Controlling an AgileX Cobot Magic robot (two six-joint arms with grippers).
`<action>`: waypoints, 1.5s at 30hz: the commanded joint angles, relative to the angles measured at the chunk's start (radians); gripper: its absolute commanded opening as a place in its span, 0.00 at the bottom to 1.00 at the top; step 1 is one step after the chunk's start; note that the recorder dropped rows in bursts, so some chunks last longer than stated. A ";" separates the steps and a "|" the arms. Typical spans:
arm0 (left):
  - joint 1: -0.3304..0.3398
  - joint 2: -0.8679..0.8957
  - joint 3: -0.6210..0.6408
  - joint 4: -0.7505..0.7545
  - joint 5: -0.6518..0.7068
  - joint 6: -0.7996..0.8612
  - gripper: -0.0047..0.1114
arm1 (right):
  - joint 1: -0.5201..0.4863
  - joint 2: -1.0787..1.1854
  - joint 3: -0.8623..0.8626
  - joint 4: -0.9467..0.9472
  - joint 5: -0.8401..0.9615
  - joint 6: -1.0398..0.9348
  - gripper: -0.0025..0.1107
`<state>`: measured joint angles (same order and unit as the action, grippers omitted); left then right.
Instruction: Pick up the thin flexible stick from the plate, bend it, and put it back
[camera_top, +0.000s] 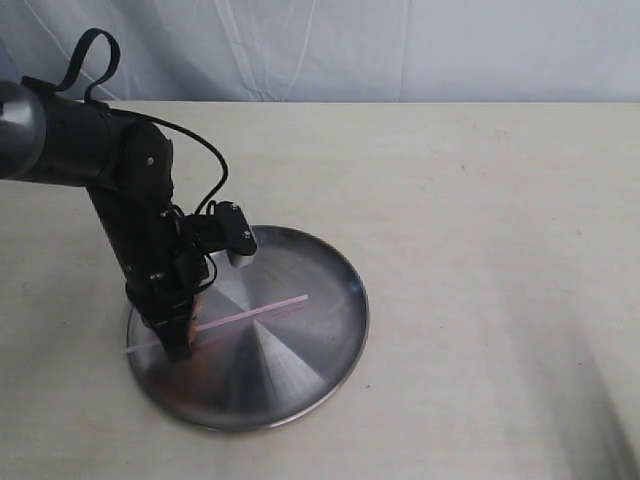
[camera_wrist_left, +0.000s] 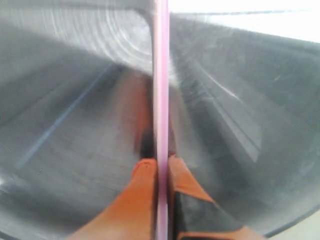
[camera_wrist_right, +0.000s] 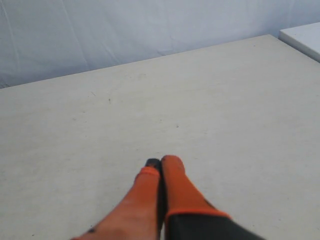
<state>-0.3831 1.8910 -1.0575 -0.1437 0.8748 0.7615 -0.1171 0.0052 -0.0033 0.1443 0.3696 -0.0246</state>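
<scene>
Where left tool (camera_wrist_left: 161, 162) clamps it near one end, stick (camera_wrist_left: 161, 75) runs across plate (camera_top: 295, 375), right tool (camera_wrist_right: 161, 162) closed.

**Left side of the plate is blocked, right side is open**

Your left arm (camera_top: 125, 190) leans in over the plate's (camera_top: 335, 330) left edge. Its gripper (camera_top: 178, 345) is down on the dish, pinching the thin flexible stick (camera_top: 262, 310), which runs across the middle. The plate's right half and the table (camera_top: 490, 230) beyond give you room. Your right gripper (camera_wrist_right: 161, 164) hangs over bare tabletop, fingers together.
</scene>
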 joint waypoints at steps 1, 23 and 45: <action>-0.006 -0.054 -0.004 -0.056 -0.015 -0.004 0.04 | 0.002 -0.005 0.003 -0.004 -0.014 -0.001 0.02; -0.006 -0.380 -0.004 -0.561 0.051 0.237 0.04 | 0.002 -0.005 0.003 -0.030 -0.112 -0.003 0.02; -0.006 -0.441 0.104 -0.874 0.043 0.445 0.04 | 0.002 -0.005 -0.097 0.817 -0.177 0.279 0.02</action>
<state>-0.3869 1.4576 -0.9570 -0.9847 0.9182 1.1828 -0.1171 0.0031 -0.0360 0.9421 0.1717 0.3305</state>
